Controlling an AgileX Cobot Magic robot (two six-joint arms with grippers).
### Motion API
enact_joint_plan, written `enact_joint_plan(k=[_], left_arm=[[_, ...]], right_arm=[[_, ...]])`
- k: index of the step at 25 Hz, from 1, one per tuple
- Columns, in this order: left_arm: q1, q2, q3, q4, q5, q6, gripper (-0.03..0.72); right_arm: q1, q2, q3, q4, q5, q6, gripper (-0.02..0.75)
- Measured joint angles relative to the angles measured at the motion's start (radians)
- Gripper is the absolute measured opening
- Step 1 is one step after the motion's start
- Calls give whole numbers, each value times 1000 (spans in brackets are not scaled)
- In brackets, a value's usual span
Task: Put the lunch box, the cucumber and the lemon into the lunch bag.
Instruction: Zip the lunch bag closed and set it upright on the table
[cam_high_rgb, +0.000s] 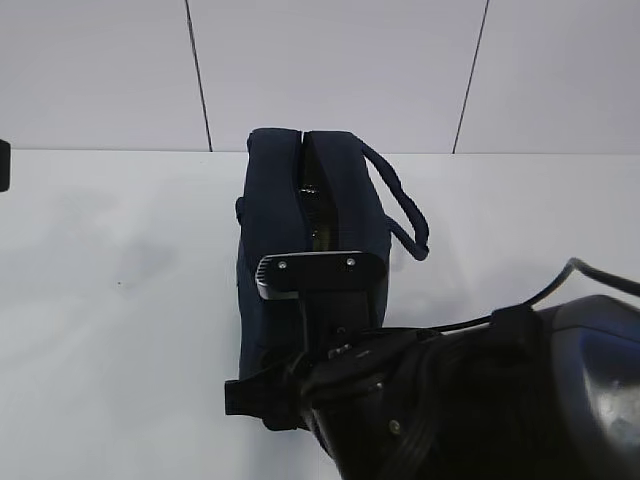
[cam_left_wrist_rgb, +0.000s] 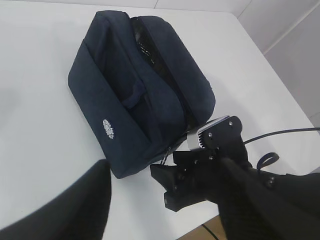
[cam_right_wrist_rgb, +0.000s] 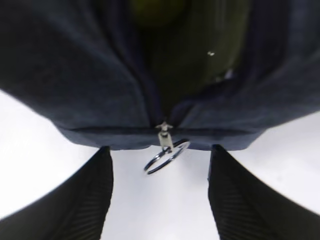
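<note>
R gripper (cam_right_wrist_rgb: 160, 200) jaws spread, holding nothing, straddling the silver ring zipper pull (cam_right_wrist_rgb: 167, 156) at near end of the large boxy dark navy fabric lunch bag (cam_high_rgb: 300, 230); prob. lined up to take the pull. Zip parted on top; yellow-green shape inside, too blurred to ID. Bag sits mid white bench (cam_high_rgb: 110, 300), toward far edge. L gripper (cam_left_wrist_rgb: 55, 210): two dark fingers, held clear of bag, apparently open, nothing gripped. No items outside bag.

Nothing legible anywhere: the lunch bag (cam_left_wrist_rgb: 135, 95) carried one small white round emblem (cam_left_wrist_rgb: 108, 128), too blurred to read
</note>
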Motion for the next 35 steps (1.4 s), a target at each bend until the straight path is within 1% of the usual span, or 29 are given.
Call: enact_joint_plan(k=[4, 8, 12, 18, 19, 22, 28, 29, 31, 35], left_arm=[[0, 0, 0, -3, 14, 0, 465], [0, 0, 0, -6, 23, 0, 465], [0, 0, 0, -6, 26, 0, 465], [0, 0, 0, -6, 33, 0, 465], [0, 0, 0, -6, 33, 0, 465], [0, 0, 0, -8, 38, 0, 465], [0, 0, 0, -8, 43, 0, 465], [0, 0, 0, -8, 43, 0, 465], [0, 0, 0, -8, 43, 0, 465], [0, 0, 0, -8, 44, 0, 465]], right_arm=[[0, 0, 0, 0, 18, -15, 472], [0, 0, 0, 0, 14, -17, 437], [0, 13, 0, 0, 8, -17, 424], [0, 51, 0, -6, -2, -17, 421], [21, 52, 0, -6, -2, -17, 421], [1, 53, 0, -22, -9, -17, 422], [-2, 53, -2, -37, 4, -17, 418], [-2, 53, -2, -38, 4, -17, 408], [-2, 53, -2, -38, 6, -17, 363], [-2, 53, -2, -40, 8, -7, 224]])
